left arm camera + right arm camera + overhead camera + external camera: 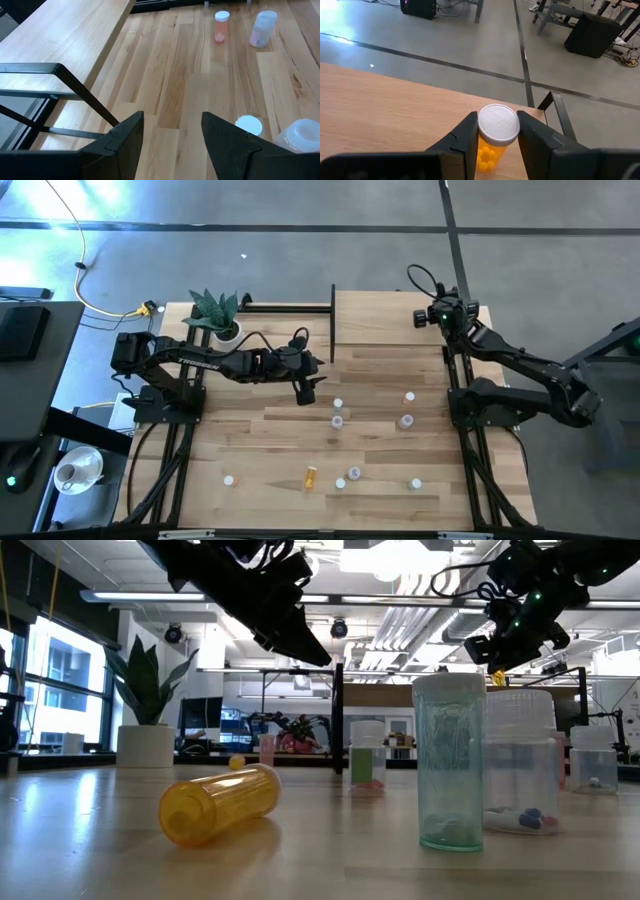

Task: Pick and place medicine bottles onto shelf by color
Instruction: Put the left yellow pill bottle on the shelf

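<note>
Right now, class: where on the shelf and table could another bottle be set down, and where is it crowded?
The shelf is bare from its left end up to the right gripper, which holds an orange bottle over the right end. The table is bare between the left gripper and the lying orange bottle. The standing bottles crowd the centre-right.

white-capped bottle (301,136) cut off by edge
</note>
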Tool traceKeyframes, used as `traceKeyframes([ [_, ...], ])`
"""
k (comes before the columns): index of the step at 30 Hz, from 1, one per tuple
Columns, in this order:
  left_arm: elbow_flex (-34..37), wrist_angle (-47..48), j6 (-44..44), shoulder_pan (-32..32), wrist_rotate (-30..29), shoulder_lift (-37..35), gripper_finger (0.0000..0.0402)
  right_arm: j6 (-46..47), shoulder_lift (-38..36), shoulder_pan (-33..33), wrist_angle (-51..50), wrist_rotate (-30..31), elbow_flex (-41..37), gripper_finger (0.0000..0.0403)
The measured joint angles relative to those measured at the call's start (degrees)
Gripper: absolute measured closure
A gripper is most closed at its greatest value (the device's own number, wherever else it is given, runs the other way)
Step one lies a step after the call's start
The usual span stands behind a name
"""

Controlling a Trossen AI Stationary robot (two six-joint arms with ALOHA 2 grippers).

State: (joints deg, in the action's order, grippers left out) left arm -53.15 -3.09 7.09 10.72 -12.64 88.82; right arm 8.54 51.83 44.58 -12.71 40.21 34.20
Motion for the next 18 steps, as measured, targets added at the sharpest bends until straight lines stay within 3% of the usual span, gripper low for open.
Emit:
traceKeyframes([
  [6, 0.0, 0.02, 0.0, 0.0, 0.0, 0.0, 0.0213, 0.0, 0.0, 0.0, -0.37, -0.18, 0.0, 0.0297],
  [18, 0.0, 0.02, 0.0, 0.0, 0.02, 0.0, 0.0213, 0.0, 0.02, 0.0, -0.37, -0.24, 0.0, 0.0251],
])
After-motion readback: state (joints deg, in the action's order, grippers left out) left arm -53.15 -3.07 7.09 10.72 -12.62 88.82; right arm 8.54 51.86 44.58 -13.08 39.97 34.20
